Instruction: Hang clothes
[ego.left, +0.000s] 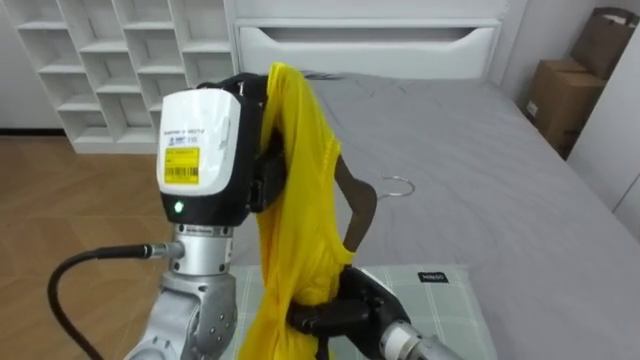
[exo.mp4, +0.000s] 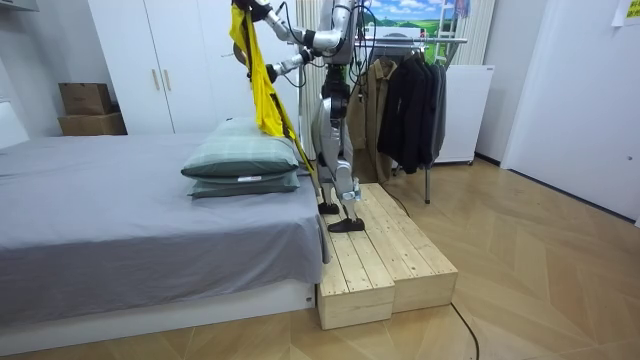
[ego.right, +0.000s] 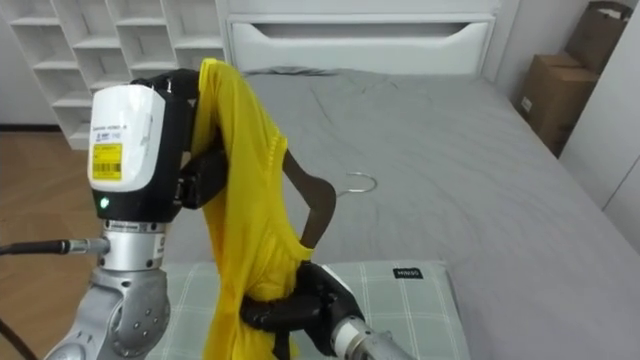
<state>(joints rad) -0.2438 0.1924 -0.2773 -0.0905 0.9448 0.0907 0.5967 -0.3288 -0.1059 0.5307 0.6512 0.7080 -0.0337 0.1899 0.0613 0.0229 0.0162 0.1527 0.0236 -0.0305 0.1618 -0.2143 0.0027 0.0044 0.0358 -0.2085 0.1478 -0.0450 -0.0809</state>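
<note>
L hand (ego.left: 262, 175) is raised high w/ the yellow garment (ego.left: 300, 170) draped over its top. Fingers look curled into the cloth, so I read it as gripping, but part of the hand is under fabric.

R hand (ego.left: 345, 300) is low and closed around the bunched lower part of the garment. Can't tell if it also clamps the hanger's end.

The garment hangs as a long vertical strip between the 2 hands, over the pillow (ego.left: 450, 310) at the foot of the bed (ego.left: 470, 180).

Key relation: the brown hanger (ego.left: 360, 200) sits just on the R side of the strip, tilted near upright. One arm goes in behind the cloth. The metal hook (ego.left: 398, 186) pokes out to the R, free. R hand is the nearer one, directly below it. My guess is the next move is seating the shoulder over that arm.

In the room view the robot stands on the wood platform (exo.mp4: 385, 265) facing the bed. The clothes rack (exo.mp4: 415, 42) w/ dark coats (exo.mp4: 410, 100) is just behind it, so it'll need a turn.

Hidden: the hanger's far arm, the neckline, and where the cloth ends below.
</note>
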